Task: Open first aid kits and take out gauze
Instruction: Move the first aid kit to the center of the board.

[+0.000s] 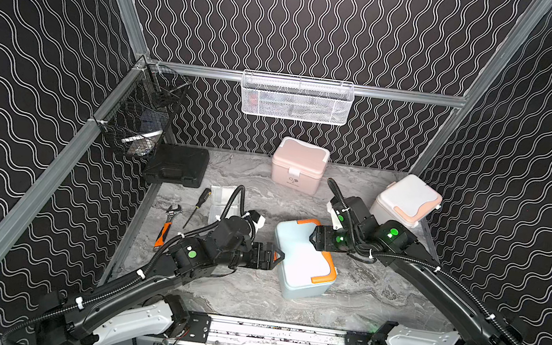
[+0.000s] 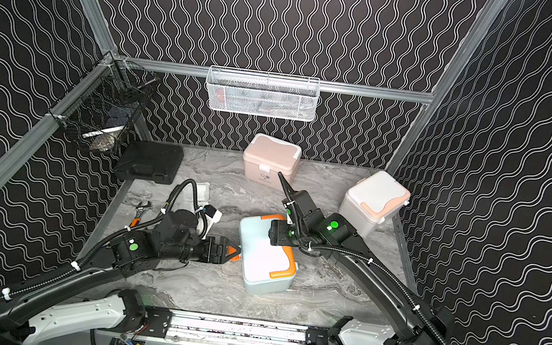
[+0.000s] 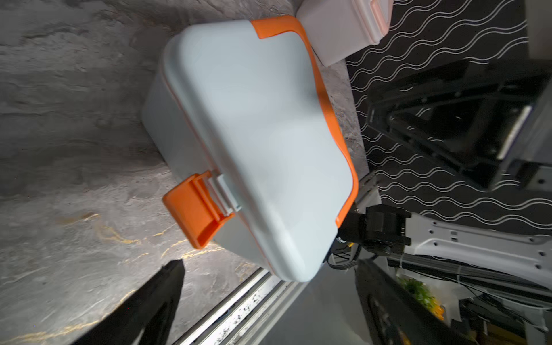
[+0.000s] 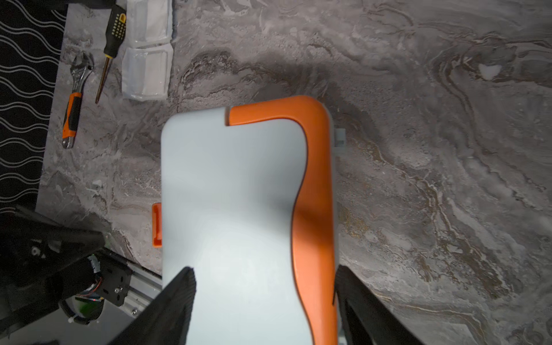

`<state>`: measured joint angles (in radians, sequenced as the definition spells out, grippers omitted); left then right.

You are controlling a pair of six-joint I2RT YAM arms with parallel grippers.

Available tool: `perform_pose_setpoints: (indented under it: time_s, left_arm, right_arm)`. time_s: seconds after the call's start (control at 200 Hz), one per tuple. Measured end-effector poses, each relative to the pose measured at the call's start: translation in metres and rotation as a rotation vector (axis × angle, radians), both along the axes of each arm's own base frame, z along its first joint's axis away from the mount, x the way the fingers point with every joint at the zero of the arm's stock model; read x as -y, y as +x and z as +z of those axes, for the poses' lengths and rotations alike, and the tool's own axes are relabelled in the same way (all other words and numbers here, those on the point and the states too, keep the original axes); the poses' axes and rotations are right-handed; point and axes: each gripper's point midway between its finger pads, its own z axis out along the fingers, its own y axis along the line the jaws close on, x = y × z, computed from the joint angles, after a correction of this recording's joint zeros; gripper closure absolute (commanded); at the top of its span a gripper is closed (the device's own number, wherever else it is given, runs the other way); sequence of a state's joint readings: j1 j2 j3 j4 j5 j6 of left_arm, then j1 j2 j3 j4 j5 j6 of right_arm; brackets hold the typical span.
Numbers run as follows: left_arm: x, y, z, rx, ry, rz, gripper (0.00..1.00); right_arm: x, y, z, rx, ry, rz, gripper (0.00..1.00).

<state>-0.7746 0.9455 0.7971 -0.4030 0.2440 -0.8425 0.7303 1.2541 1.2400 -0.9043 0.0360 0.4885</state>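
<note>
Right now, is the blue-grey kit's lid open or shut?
Shut: the blue-grey kit's lid sits flush on its body, though the orange latch is swung outward.

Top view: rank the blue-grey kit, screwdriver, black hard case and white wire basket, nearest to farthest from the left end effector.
1. Blue-grey kit, right beside the left end effector.
2. Screwdriver, left side.
3. Black hard case, back-left corner.
4. White wire basket, back wall.

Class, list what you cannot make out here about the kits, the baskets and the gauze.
- Blue-grey kit: contents hidden under its closed lid, all views.
- White basket: contents blurred behind mesh, both top views.
- Black basket: contents too dark, both top views.
- Gauze: packet count unclear; left arm's cable crosses it, top views.
</note>
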Motion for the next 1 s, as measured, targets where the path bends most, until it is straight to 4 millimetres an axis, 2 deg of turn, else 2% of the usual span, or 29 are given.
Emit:
perform_pose_setpoints:
  time_s: [0.13,0.26,0.475,0.636,0.861,0.996]
  left_arm:
    - [0.014,0.004,-0.001,-0.013,-0.034,-0.033,0.05]
    - [0.024,0.009,-0.015,-0.046,-0.032,-0.041,0.05]
    - [0.032,0.017,-0.035,-0.075,-0.03,-0.047,0.05]
    - [0.028,0.025,-0.035,-0.068,-0.05,-0.028,0.05]
    - [0.003,0.034,-0.026,-0.059,-0.101,0.035,0.04]
    - [-0.006,0.032,-0.021,-0.063,-0.122,0.046,0.04]
  right_arm:
    - [0.015,0.002,-0.015,-0.031,-0.014,-0.041,0.25]
    - [0.023,-0.001,-0.029,-0.078,-0.007,-0.058,0.24]
    - [0.02,-0.01,-0.051,-0.153,0.009,-0.037,0.24]
    - [0.012,-0.015,-0.058,-0.192,0.04,-0.01,0.24]
    - [-0.005,-0.021,-0.061,-0.234,0.118,0.034,0.27]
    - [-0.019,-0.025,-0.062,-0.265,0.172,0.053,0.3]
